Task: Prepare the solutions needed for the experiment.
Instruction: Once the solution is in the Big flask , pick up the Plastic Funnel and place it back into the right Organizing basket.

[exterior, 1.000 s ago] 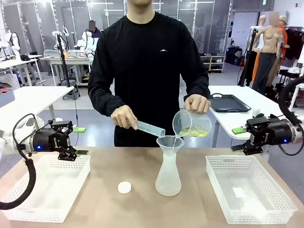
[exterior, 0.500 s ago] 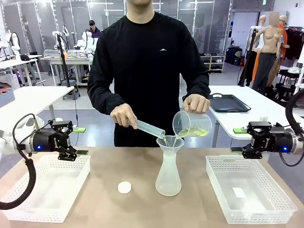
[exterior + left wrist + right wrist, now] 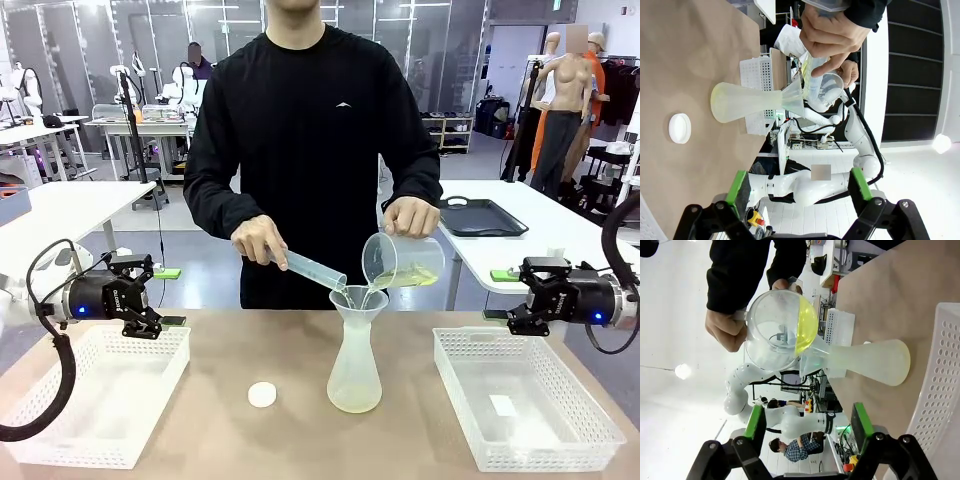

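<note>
Front view: beaker (image 3: 400,258) tilted, yellow-green solutions (image 3: 408,280) pouring into flask (image 3: 355,370).

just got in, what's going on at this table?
A person tips a clear beaker of yellow-green liquid and a thin tube into the frosted flask mid-table. The left gripper and right gripper hang open, empty, by the white baskets at either side. A white cap lies on the table near the flask.

We see the left end effector (image 3: 170,297) and the right end effector (image 3: 498,295) as black, angular bodies with green pads (image 3: 168,272) and a small blue light (image 3: 82,310) at each wrist. A thick black cable (image 3: 55,400) trails from the left one. The person (image 3: 312,150) wears a black long-sleeved top with a small white chest mark (image 3: 343,106).
</note>
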You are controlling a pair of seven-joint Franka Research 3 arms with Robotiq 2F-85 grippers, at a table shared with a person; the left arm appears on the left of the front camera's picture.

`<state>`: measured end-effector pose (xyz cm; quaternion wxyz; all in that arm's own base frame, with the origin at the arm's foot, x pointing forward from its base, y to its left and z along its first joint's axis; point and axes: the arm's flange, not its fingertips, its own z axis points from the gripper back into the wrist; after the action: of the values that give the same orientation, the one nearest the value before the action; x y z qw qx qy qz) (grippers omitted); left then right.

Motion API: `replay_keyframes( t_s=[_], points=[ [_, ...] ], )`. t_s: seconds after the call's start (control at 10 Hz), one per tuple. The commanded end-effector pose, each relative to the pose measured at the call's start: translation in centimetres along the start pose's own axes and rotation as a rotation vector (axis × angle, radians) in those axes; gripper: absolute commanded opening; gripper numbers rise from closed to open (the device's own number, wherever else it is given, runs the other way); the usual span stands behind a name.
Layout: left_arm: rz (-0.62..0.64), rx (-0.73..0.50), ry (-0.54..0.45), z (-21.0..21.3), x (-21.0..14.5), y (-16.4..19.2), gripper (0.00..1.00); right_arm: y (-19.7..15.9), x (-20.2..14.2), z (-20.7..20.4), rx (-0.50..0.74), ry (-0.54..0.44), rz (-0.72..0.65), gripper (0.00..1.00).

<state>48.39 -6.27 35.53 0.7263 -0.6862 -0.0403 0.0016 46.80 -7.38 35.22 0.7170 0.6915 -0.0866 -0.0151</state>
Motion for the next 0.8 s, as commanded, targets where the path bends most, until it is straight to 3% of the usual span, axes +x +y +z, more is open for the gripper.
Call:
replay_keyframes(
  t_s=[0.0, 0.7],
  points=[
    [-0.020, -0.008, -0.018, -0.13, 0.08, -0.07, 1.00, 0.12, 0.17, 0.07, -0.009, 0.002, -0.001, 0.86],
    [-0.020, -0.008, -0.018, -0.13, 0.08, -0.07, 1.00, 0.12, 0.17, 0.07, -0.009, 0.002, -0.001, 0.86]
  ],
)
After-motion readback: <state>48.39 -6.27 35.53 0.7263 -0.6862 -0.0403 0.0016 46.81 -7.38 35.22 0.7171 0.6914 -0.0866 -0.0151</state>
